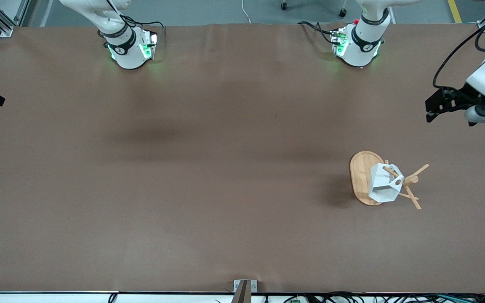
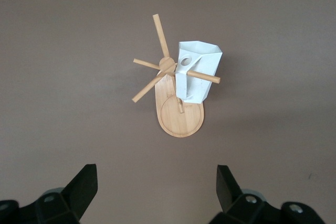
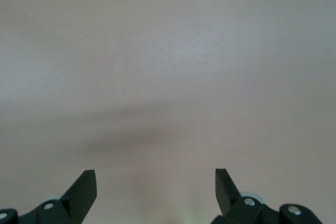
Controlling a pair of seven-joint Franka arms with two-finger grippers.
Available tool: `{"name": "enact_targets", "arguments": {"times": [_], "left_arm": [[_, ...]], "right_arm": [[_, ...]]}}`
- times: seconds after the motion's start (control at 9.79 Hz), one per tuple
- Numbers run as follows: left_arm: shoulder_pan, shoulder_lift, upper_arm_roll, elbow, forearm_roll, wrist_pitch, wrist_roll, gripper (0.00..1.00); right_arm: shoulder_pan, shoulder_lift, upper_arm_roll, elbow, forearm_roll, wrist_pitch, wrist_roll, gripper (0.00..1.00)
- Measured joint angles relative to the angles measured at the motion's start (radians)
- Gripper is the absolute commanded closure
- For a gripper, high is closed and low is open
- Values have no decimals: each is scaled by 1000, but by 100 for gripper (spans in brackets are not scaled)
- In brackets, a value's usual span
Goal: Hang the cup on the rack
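Our two arms are glossy white with black joint bands, and green lights glow at both bases. Black cables trail from each base and loop along the left arm. The left tool (image 1: 432,110) is matte black; each wrist view shows black wedge fingers (image 2: 84,187) on silver-screwed mounts.

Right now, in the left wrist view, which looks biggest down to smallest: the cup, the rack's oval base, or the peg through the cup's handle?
1. The rack's oval base.
2. The cup, close in size to the base.
3. The peg, clearly thinnest.
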Motion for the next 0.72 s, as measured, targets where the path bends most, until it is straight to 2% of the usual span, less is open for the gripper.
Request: {"name": "enact_targets", "arguments": {"times": [0.31,0.72], "left_arm": [[-1,-34,-1,6,-81,-93,-99,0],[-2,-51,0,3,-86,-110,-93,0]], "right_arm": [[0,0,-1,0,0,-1,0,0],[0,0,-1,0,0,-1,0,0]]}}
